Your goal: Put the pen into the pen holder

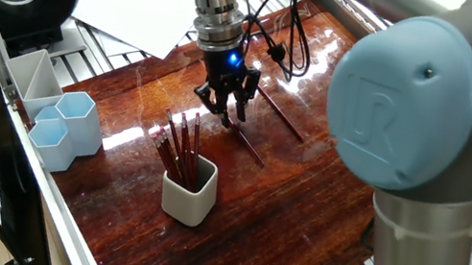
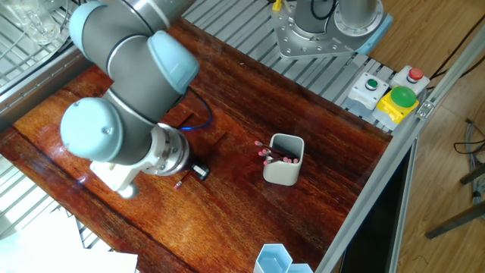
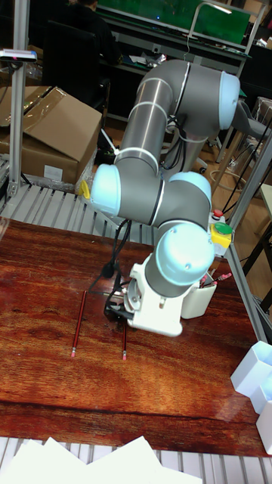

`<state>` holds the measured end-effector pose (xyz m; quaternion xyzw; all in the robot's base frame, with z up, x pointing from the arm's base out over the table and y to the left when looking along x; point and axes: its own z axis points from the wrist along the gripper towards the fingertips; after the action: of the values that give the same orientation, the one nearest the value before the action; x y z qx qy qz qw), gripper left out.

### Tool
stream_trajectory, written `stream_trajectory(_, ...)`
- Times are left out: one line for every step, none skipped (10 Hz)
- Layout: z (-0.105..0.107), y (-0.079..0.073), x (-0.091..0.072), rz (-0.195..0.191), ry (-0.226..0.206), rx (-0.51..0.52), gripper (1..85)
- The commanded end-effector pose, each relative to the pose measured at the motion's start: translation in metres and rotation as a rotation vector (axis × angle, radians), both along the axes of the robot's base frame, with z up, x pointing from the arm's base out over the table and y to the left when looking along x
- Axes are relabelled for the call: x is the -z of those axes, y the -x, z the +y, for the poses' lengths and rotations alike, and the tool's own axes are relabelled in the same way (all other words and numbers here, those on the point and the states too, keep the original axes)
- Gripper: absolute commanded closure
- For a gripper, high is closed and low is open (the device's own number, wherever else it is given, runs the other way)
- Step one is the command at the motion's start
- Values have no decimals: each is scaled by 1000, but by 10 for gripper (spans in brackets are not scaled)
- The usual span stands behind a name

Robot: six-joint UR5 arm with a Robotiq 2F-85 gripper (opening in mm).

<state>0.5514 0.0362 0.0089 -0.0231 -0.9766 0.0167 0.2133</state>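
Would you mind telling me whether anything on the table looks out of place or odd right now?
Only two pens lie loose on the wooden table: one under the gripper, another farther off. The rest stand in the pen holder. Nothing looks spilled or damaged.

Pens loose on the table: 2 (image 3: 79,323) (image 3: 125,342). Pens in holder: roughly 6, bunched. Pen holder (image 1: 187,193): 1. Pale blue hexagonal cups (image 1: 68,126): 3. Gripper (image 1: 224,109): 1.
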Motion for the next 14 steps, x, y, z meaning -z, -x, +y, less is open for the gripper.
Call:
stream_trajectory(1,1,1,27,-16,5,493)
stream_trajectory(0,0,3,28,-14,2,497)
stream_trajectory(0,0,3,28,-14,2,500)
stream_trajectory(1,-1,4,28,-14,2,503)
stream_trajectory(0,-1,4,31,-9,1,507)
stream_trajectory(0,-1,4,34,-9,1,510)
stream_trajectory(2,-1,5,36,-7,5,517)
stream_trajectory(2,-1,4,37,-4,8,527)
stream_trajectory(3,-1,5,37,-5,9,527)
stream_trajectory(4,-2,6,36,-7,10,527)
stream_trajectory(5,-2,6,36,-7,13,533)
stream_trajectory(5,-3,7,32,-7,15,550)
stream_trajectory(5,-3,7,31,-7,16,553)
stream_trajectory(6,-4,8,29,-7,16,557)
